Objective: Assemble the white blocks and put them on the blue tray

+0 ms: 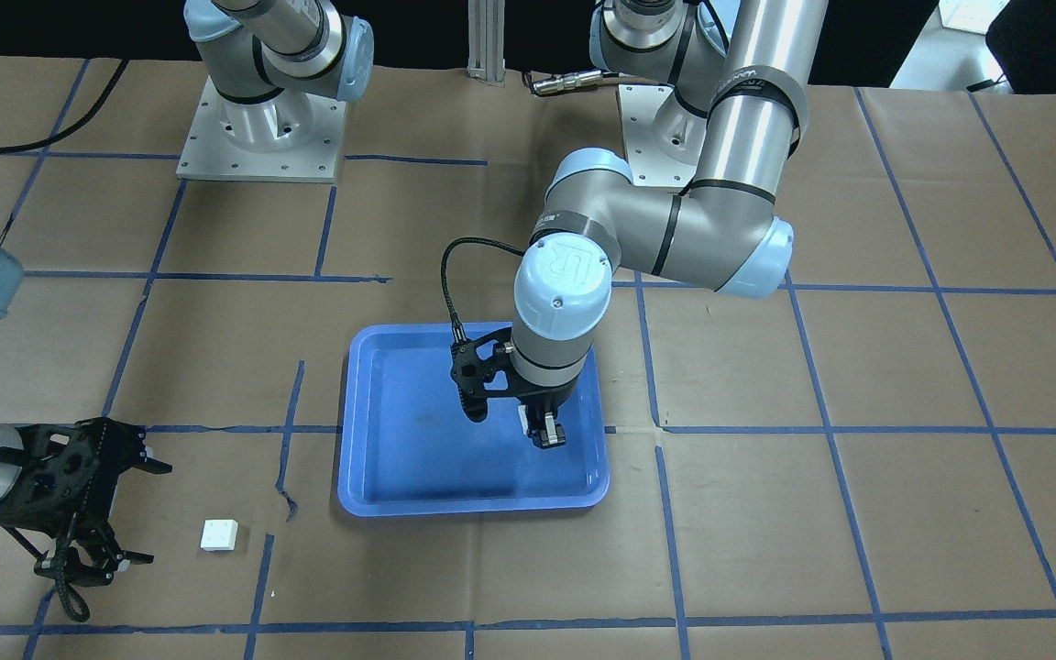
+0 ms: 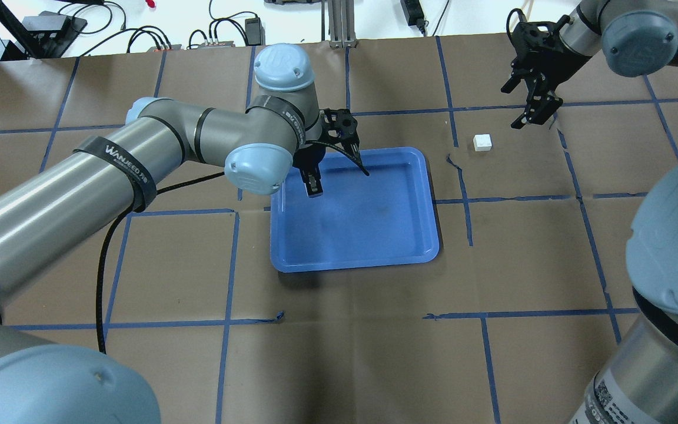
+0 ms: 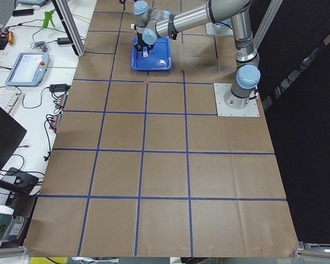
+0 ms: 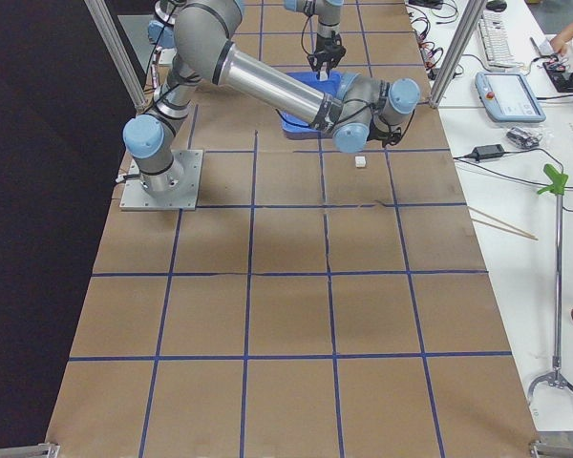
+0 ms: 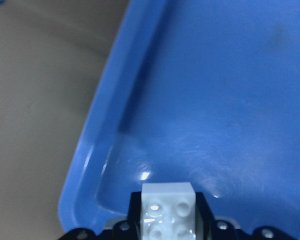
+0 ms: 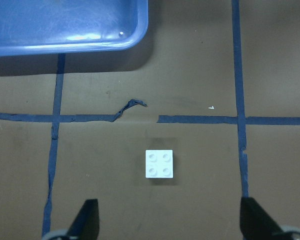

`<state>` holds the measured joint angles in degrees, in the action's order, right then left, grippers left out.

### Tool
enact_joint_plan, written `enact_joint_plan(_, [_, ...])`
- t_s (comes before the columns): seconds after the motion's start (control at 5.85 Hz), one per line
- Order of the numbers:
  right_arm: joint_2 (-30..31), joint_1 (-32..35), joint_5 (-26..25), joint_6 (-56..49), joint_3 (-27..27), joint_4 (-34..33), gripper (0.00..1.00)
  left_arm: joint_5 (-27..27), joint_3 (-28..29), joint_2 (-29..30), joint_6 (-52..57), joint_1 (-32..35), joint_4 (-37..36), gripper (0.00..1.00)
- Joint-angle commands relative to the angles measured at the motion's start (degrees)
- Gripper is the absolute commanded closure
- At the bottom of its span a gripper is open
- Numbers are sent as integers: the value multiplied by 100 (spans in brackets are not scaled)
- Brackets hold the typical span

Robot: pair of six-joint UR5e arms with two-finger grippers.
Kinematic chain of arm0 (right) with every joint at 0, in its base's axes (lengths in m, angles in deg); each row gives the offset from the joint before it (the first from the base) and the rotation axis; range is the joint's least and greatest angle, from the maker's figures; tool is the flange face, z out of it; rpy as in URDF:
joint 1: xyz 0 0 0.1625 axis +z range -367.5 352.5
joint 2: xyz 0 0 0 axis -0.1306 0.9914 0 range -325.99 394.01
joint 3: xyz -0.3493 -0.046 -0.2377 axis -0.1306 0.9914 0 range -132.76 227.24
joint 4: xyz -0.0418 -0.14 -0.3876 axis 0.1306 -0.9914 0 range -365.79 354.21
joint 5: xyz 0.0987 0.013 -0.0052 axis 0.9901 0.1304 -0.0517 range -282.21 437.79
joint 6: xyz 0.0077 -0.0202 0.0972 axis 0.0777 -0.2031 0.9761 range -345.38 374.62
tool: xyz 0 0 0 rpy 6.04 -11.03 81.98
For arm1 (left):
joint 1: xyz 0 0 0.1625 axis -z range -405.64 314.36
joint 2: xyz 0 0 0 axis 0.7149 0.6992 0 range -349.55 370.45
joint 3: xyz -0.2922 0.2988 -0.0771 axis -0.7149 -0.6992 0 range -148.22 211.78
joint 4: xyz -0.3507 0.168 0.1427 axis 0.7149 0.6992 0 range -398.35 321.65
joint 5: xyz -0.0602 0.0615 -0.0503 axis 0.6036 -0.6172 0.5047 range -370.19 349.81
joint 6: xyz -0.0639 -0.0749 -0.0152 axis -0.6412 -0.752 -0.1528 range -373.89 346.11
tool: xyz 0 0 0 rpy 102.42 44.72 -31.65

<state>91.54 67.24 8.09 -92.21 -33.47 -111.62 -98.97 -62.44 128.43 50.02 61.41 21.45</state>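
The blue tray (image 1: pixel 418 458) (image 2: pixel 374 235) lies mid-table. My left gripper (image 1: pixel 545 436) (image 2: pixel 313 187) hangs over the tray's corner, shut on a white block (image 5: pixel 168 210) whose four studs show in the left wrist view, above the tray (image 5: pixel 230 100). The second white block (image 1: pixel 219 534) (image 2: pixel 482 142) (image 6: pixel 159 163) lies on the brown paper beside the tray. My right gripper (image 1: pixel 111 513) (image 2: pixel 536 106) is open and empty, hovering near that block, its fingertips (image 6: pixel 87 220) apart on either side below it in the right wrist view. The tray's corner (image 6: pixel 65 30) shows there too.
Brown paper with a blue tape grid covers the table (image 2: pixel 339 353). A torn tape piece (image 6: pixel 130 106) lies between tray and loose block. Both arm bases (image 1: pixel 262 137) stand at the robot side. Operator desks with a pendant (image 4: pixel 511 95) line the table edge.
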Motion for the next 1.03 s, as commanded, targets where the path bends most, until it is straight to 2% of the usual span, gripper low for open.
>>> enact_joint_plan(0.0, [-23, -91, 228, -22, -646, -733, 0, 9, -166, 84, 541, 307, -48, 100])
enact_joint_plan(0.34, [-41, -91, 474, -321, -772, -1001, 0, 157, -192, 207, 455, 361, -363, 100])
enact_joint_plan(0.85, [-331, -91, 466, -523, -780, -1405, 0, 220, -219, 427, 68, 484, -671, 96])
